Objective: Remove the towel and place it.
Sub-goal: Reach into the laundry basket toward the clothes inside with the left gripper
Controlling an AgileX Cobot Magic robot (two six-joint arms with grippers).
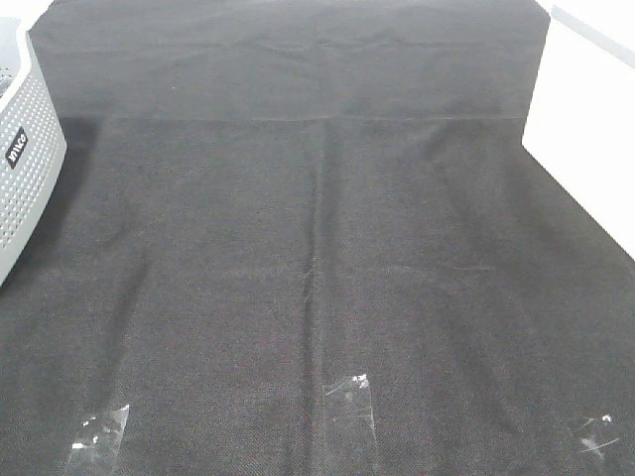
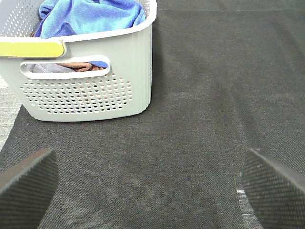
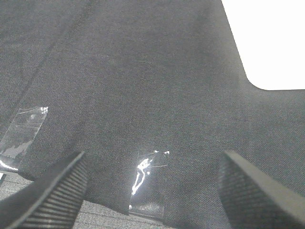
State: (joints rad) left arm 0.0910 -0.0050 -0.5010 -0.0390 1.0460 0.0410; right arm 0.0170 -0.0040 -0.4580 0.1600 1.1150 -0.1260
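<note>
**1. Task item.** The royal-blue microfibre towel (image 2: 90, 16) lies bunched in the top of the grey perforated plastic basket (image 2: 95, 90). The basket stands ahead of the left fingers (image 2: 26, 183) and well apart from them. The towel is not within sight of the right fingers (image 3: 52, 191).

**2. Finger state.** The left fingers are spread wide with nothing between them. The right fingers are also spread and hold nothing. Both pairs hang over the black woven table cloth (image 1: 317, 248).

**3. Handling.** The towel is judged light, soft and limp. It will drape and trail when lifted, and the pile should give good friction. Take hold of 1 raised fold near the crest of the heap, above the basket rim. A low grip risks catching the brown cloth (image 2: 78, 66), seen through the handle slot beneath the towel. The white tag and hem are not visible, so no corner can be picked out.

**4. Surroundings and obstructions.**
- The basket rim and the yellow-green handle strip (image 2: 31, 48) stand between the left fingers and the towel, so approach from above.
- A trailing towel may snag the rim or drag the light basket.
- Clear tape patches (image 1: 349, 392) pin the cloth edge near the right fingers.
- A white box stands on the cloth on the right fingers' outer side.
</note>
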